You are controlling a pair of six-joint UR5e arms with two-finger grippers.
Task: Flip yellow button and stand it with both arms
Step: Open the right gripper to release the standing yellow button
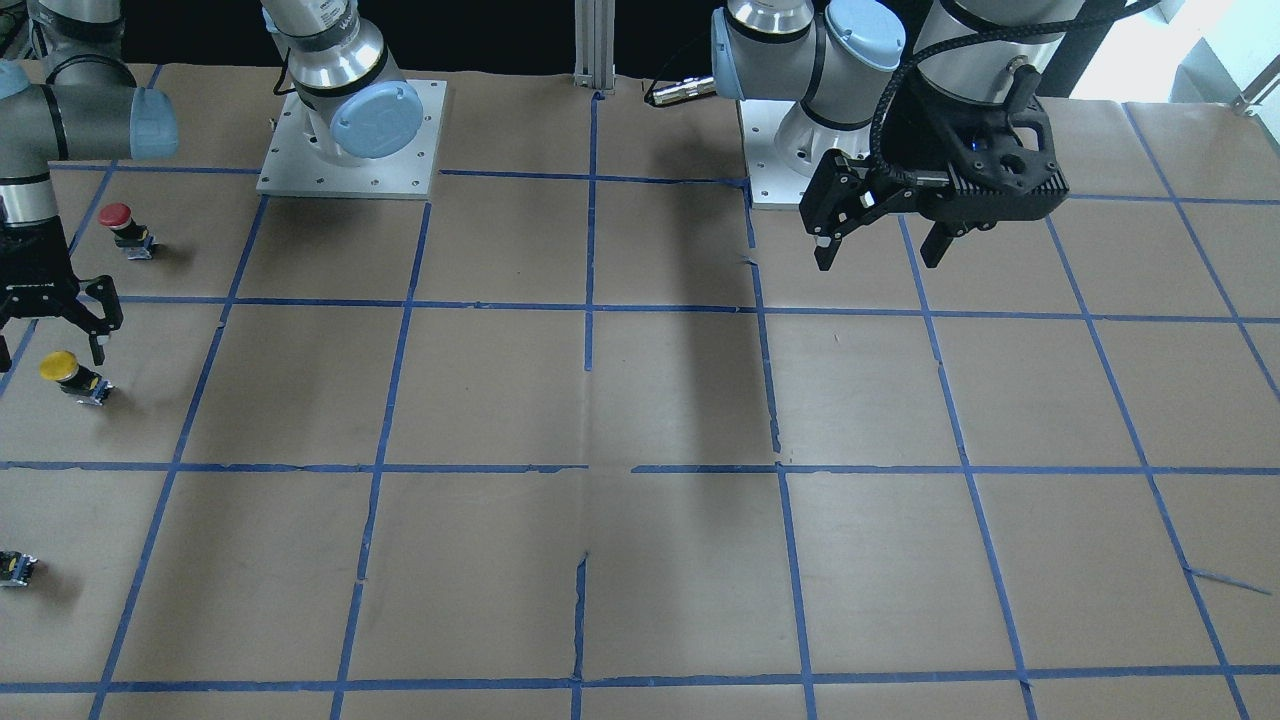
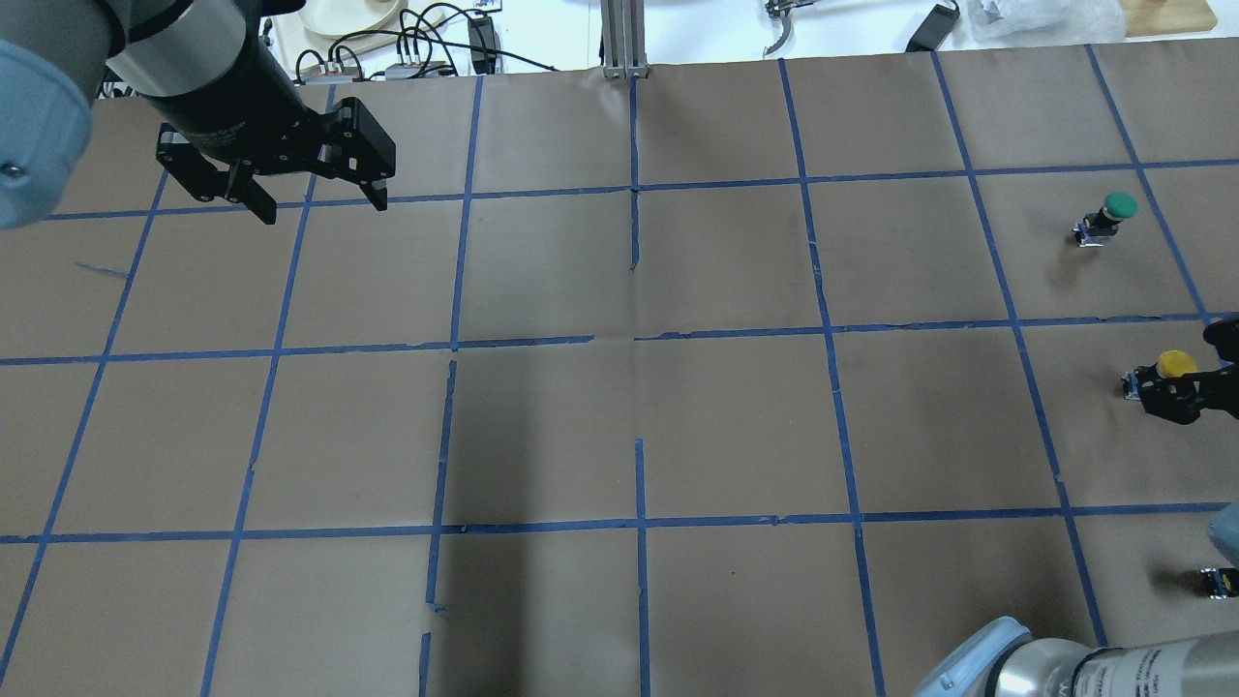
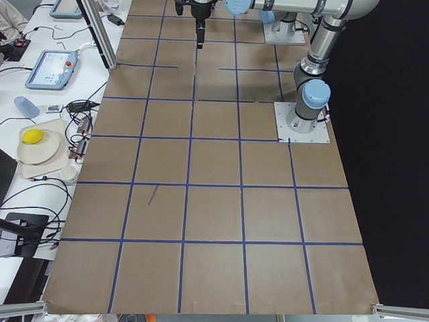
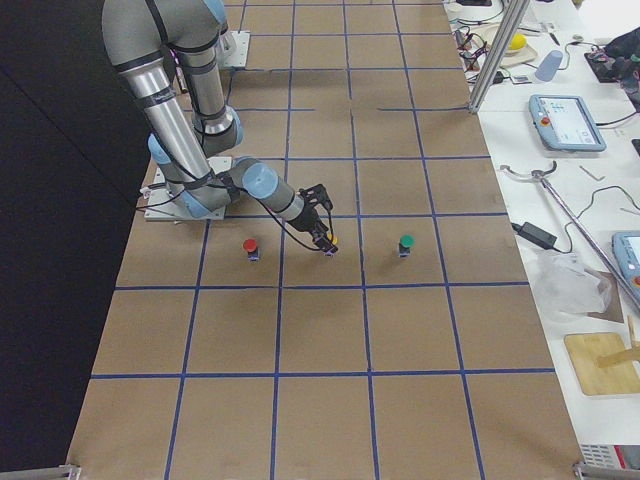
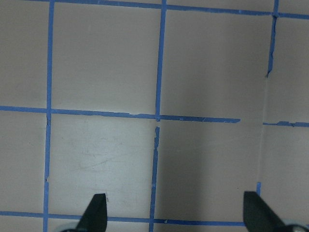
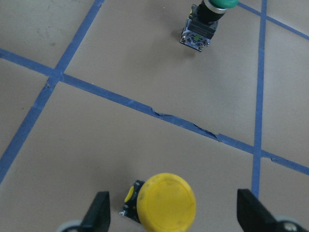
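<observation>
The yellow button stands on the brown paper at the robot's far right, yellow cap up as far as I can tell. It also shows in the overhead view, the exterior right view and the right wrist view. My right gripper is open and low over it, one finger on each side, not touching it. My left gripper is open and empty, raised over the table's far left side. The left wrist view shows only its fingertips above bare paper.
A red-capped button stands on the robot's side of the yellow one. A green-capped button stands beyond it. The red-capped button's small dark base shows near the overhead view's right edge. Blue tape lines grid the paper.
</observation>
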